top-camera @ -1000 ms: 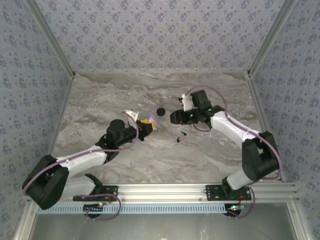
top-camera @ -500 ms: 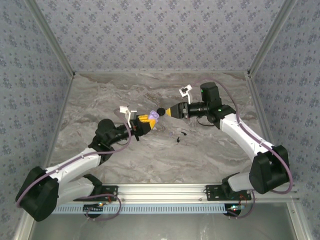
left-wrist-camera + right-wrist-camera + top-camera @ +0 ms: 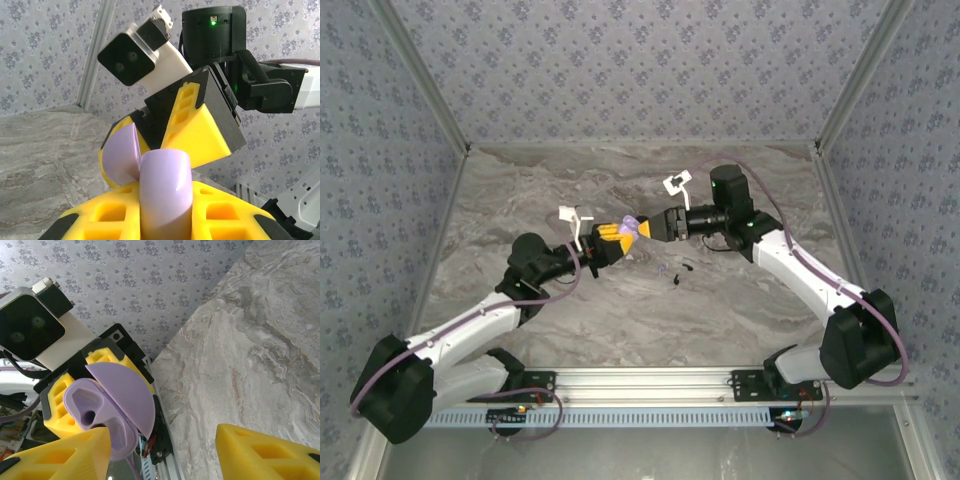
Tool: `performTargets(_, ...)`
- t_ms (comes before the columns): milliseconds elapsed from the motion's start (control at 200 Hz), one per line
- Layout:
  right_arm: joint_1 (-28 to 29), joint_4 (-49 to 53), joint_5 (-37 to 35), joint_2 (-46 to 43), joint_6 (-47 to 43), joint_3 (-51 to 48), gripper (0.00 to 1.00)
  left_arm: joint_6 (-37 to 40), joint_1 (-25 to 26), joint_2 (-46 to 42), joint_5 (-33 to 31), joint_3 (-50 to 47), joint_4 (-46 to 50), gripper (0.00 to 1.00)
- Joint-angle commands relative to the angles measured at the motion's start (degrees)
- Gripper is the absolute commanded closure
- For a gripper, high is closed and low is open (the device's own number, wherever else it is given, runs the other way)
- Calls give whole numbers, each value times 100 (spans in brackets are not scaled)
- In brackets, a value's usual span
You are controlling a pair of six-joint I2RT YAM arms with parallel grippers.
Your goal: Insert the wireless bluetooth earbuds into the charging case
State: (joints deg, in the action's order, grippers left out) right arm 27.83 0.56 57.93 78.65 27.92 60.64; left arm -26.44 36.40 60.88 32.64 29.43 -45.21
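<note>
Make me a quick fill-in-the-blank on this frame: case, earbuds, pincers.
1. The left pincer holds the charging case with its lid ___.
2. The two earbuds lie on the ___, not in the case.
3. The right pincer, open, faces the case; its pads are ___.

Missing words: open; table; yellow.
</note>
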Motion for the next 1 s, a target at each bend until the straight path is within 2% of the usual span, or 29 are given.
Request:
performTargets(0,61,-362,127,-96,259,161,41,142,77,68,137,244,-174,81)
performTargets(315,163,-479,108,-113,469,289,44,432,198,193,-3,306,38,81)
performTargets(605,168,176,-148,-157,109,516,68,591,262,380,-84,375,311,81)
performTargets(735,170,686,-259,-146,-246,625,66,568,256,389,-113,384,276,81)
performTargets(845,170,1041,-273,-132,-583,642,60,504,260,354,-144,379,180,81)
performTargets(994,150,1214,-213,-114,-799,572,56,442,262,311,-49,423,118,81)
